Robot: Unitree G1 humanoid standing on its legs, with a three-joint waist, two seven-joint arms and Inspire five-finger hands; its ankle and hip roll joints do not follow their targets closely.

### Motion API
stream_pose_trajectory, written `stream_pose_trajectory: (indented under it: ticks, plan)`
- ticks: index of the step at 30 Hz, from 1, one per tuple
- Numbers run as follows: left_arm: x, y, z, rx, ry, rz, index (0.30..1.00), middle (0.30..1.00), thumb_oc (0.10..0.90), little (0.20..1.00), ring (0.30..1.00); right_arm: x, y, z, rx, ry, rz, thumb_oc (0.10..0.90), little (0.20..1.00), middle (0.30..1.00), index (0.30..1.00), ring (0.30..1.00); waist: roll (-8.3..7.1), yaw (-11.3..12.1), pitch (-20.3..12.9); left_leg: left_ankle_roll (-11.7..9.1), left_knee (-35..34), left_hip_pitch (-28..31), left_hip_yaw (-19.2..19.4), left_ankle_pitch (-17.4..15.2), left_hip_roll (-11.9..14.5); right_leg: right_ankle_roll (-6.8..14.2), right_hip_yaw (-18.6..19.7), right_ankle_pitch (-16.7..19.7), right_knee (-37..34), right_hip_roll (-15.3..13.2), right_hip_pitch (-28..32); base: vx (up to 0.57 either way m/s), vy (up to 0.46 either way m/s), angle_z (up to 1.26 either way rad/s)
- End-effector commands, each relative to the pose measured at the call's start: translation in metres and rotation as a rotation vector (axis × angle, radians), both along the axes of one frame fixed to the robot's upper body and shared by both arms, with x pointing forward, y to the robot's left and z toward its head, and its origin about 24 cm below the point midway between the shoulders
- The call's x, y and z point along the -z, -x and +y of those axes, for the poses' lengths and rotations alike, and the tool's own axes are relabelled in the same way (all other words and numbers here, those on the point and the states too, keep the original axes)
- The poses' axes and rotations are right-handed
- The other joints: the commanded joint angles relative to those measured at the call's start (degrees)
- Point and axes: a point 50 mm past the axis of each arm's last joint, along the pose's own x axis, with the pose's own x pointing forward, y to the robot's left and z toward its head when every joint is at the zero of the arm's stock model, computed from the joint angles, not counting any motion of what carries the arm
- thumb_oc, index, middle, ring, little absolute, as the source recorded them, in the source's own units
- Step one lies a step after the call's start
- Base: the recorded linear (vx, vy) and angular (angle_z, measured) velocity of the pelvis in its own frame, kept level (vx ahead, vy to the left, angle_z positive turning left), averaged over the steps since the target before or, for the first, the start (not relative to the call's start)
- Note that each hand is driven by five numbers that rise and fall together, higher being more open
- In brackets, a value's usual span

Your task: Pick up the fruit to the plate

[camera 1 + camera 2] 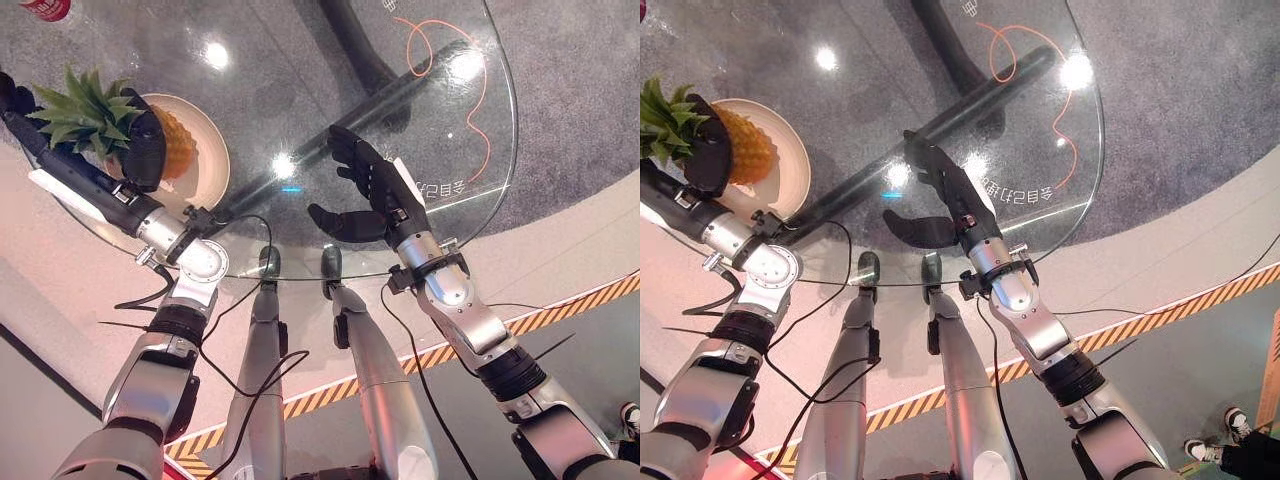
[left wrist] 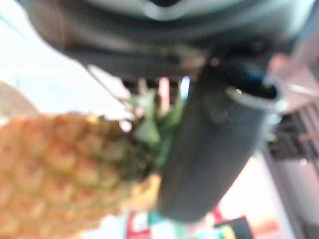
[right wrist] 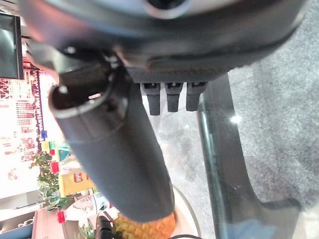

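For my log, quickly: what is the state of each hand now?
Left hand: open at the pineapple, over the plate.
Right hand: open, fingers relaxed, holding nothing, above the glass table.

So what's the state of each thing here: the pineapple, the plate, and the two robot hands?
pineapple: lying on the plate, not gripped by the left robot hand
plate: on the glass table, holding the pineapple
left robot hand: open at the pineapple
right robot hand: open, over the glass table, holding nothing

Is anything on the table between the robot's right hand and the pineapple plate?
No. In the left eye view, only bare glass table lies between the right hand and the cream round plate.
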Motion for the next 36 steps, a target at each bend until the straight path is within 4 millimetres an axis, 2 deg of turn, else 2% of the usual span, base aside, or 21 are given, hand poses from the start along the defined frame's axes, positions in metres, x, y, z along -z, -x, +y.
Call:
stream_pose_trajectory:
  ticks: [1, 10, 17, 32, 35, 36]
  plan:
    - [-0.028, 0.006, 0.007, 0.013, -0.014, -0.149, 0.9, 0.9, 0.8, 0.9, 0.9, -0.028, 0.017, 0.003, -0.071, -0.097, -0.157, 0.8, 0.9, 0.9, 0.9, 0.9, 1.32, 0.59, -0.49, 0.22, 2.49, 0.01, -1.93, -2.34, -2.61, 0.78, -4.57, 3.45, -3.04, -0.38, 1.76, 0.0, 0.0, 0.0]
    - [-0.017, 0.004, 0.007, 0.063, -0.04, -0.077, 0.9, 0.9, 0.8, 0.9, 0.9, -0.029, 0.018, 0.005, -0.068, -0.11, -0.168, 0.8, 0.9, 0.9, 0.9, 0.9, 1.32, 1.03, -0.49, 0.05, 1.55, 0.08, -2.35, -1.29, -2.55, 0.71, -5.06, 3.93, -3.45, -0.26, 1.91, -0.02, -0.04, -0.01]
    - [-0.001, 0.006, 0.003, 0.153, -0.074, 0.0, 0.9, 0.9, 0.8, 0.9, 0.9, -0.024, 0.023, 0.001, -0.065, -0.116, -0.167, 0.8, 0.9, 0.9, 0.9, 0.9, 1.64, 1.38, -0.49, 0.15, 0.35, 1.43, -2.66, -1.18, -2.53, 0.76, -5.15, 3.69, -3.92, -0.05, 3.12, -0.01, -0.036, 0.01]
    - [0.035, 0.019, 0.009, 0.262, 0.071, 0.051, 0.9, 0.9, 0.8, 0.9, 0.9, -0.018, 0.029, -0.004, -0.056, -0.132, -0.158, 0.8, 0.9, 0.9, 0.9, 0.9, 2.47, 2.39, -0.49, 0.27, -2.0, 4.2, -2.97, -0.32, -2.6, 0.88, -5.53, 3.64, -5.27, -0.22, 6.09, 0.0, -0.019, 0.01]
    - [0.035, 0.018, 0.009, 0.273, 0.078, 0.052, 0.9, 0.9, 0.8, 0.9, 0.9, -0.019, 0.029, -0.004, -0.056, -0.134, -0.162, 0.8, 0.9, 0.9, 0.9, 0.9, 2.53, 2.43, -0.49, 0.27, -2.3, 3.98, -3.04, 0.21, -2.61, 0.88, -5.6, 4.07, -5.53, -0.27, 5.9, 0.01, -0.015, 0.0]
    - [0.047, 0.021, 0.01, 0.305, 0.11, 0.087, 0.9, 0.9, 0.8, 0.9, 0.9, -0.017, 0.029, -0.005, -0.054, -0.141, -0.151, 0.8, 0.9, 0.9, 0.9, 0.9, 2.71, 2.84, -0.49, 0.4, -2.82, 5.53, -3.12, -0.13, -2.55, 0.93, -5.66, 3.43, -5.66, -0.3, 7.41, 0.0, -0.064, 0.0]
